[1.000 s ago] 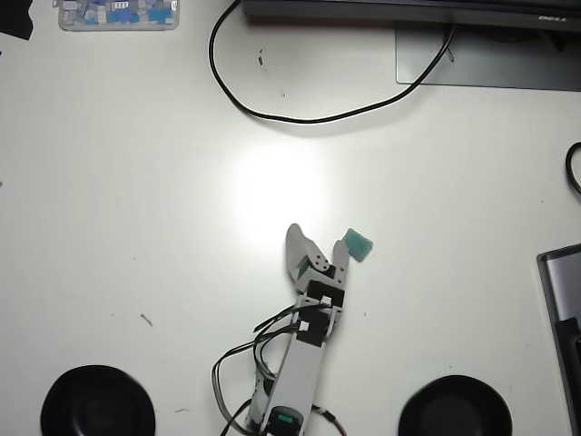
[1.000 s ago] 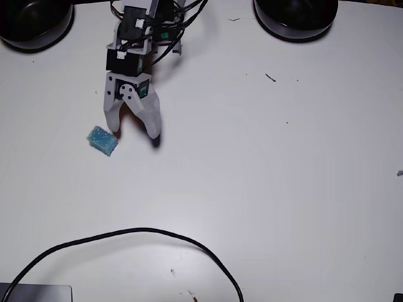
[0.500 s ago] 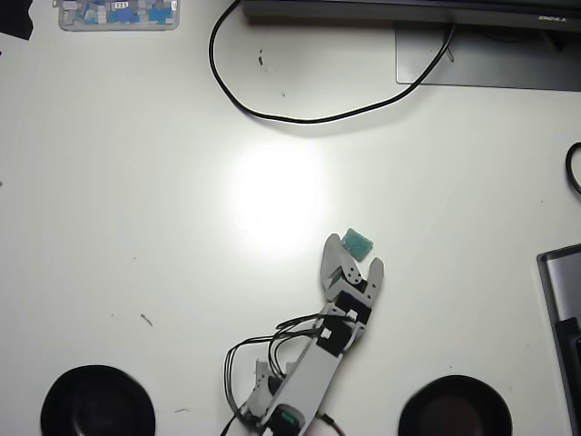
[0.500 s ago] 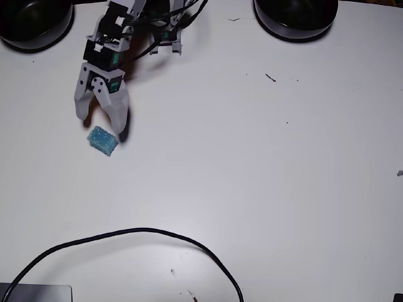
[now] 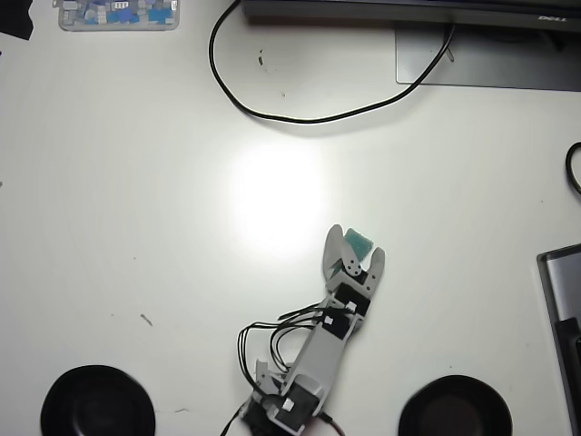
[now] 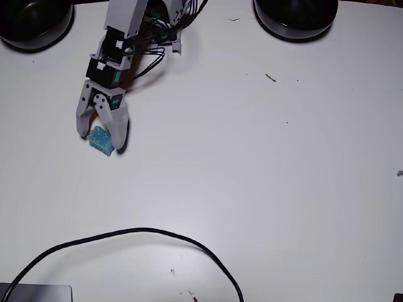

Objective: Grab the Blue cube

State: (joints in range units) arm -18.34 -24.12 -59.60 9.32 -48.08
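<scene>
The Blue cube is a small teal block lying flat on the white table. My gripper has come down over it, open, with one grey finger on each side of the cube. The cube sits in the gap between the fingertips, and its far edge still shows past them in the overhead view. The jaws are not pressed against it. The arm reaches in from the bottom edge of the overhead view and from the top edge of the fixed view.
Two black bowls flank the arm's base, also seen as bowls. A black cable loops across the table. A clear tray and a grey stand plate lie at the far edge.
The gripper swung sideways from beside the cube, then advanced over it; the open fingers now straddle the cube. The cube itself has not moved.
</scene>
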